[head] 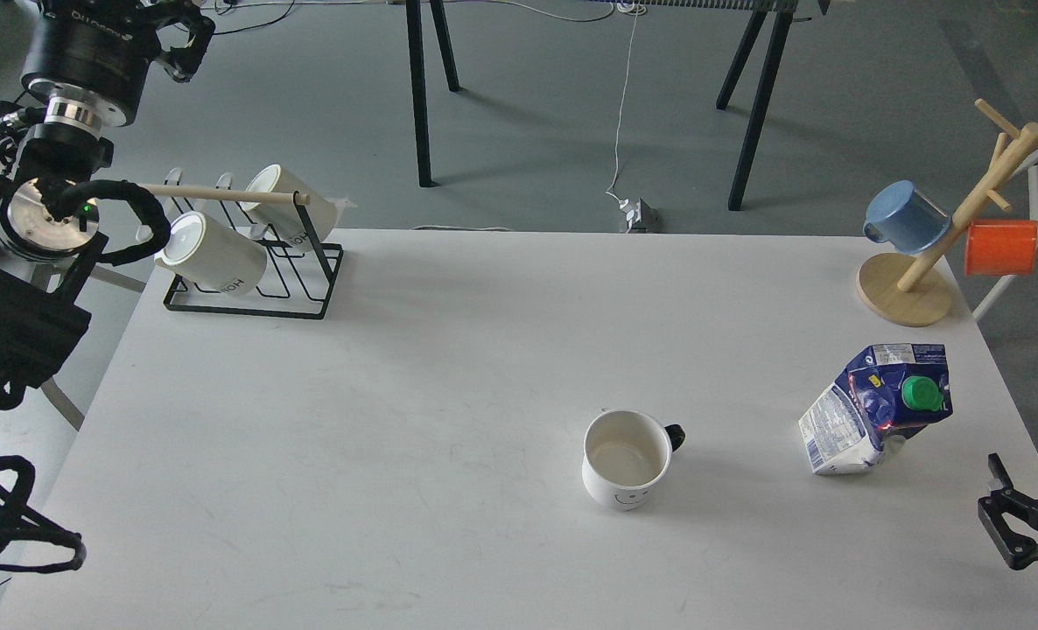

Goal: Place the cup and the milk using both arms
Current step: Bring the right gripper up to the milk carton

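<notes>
- The right gripper (1009,516), at the table's near right edge, shows its two black fingers apart, holding nothing; the left gripper (178,39), raised at the far left, is too dark to tell.
- The white ceramic smiley-face mug with a black handle (626,459) stands upright, near centre.
- The dark blue and white green-capped milk carton (873,411) stands well to its right.
- Both rest on the white table (396,437).

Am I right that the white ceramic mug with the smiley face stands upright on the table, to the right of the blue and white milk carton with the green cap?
Not quite: the head view shows the white ceramic smiley mug upright on the white table, but left of the blue and white green-capped milk carton, not right.
</notes>
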`<action>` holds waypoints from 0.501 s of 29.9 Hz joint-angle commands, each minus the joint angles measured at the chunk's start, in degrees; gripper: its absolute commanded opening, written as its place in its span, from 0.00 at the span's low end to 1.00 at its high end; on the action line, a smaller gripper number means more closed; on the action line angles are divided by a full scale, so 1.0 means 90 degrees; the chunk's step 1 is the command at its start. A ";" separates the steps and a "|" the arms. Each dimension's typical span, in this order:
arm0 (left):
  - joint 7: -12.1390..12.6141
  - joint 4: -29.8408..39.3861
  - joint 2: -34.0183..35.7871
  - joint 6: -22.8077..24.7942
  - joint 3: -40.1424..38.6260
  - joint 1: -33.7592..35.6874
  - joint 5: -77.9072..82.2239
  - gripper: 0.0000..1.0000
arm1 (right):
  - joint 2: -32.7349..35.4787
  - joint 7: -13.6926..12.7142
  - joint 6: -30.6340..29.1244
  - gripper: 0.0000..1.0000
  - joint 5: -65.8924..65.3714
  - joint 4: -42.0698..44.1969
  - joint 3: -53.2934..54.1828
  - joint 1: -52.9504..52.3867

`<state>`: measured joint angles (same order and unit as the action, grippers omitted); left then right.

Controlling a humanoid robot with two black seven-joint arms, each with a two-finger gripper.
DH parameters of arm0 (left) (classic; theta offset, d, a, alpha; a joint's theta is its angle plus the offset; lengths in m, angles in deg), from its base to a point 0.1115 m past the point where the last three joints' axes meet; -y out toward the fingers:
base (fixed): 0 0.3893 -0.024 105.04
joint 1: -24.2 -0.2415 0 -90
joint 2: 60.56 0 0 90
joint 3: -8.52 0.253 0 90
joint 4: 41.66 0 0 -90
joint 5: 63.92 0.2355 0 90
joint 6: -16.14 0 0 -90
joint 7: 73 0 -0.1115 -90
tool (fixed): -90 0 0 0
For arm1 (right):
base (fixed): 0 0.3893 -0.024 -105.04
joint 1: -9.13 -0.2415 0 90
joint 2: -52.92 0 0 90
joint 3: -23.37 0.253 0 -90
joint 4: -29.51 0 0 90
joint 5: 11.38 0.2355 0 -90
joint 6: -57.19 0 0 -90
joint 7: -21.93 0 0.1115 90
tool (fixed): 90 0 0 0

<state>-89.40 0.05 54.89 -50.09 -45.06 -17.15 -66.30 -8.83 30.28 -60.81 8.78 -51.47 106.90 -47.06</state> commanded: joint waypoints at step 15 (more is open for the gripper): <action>0.0045 0.0033 0.0131 -0.0102 0.0085 -0.0025 0.0020 1.00 | -0.1440 -0.0078 -0.0001 0.99 -0.0628 0.0580 -0.1068 -0.1149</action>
<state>-89.04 0.15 56.09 -50.48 -44.39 -17.36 -66.17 -20.79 29.84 -60.82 3.14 -47.68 98.09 -55.38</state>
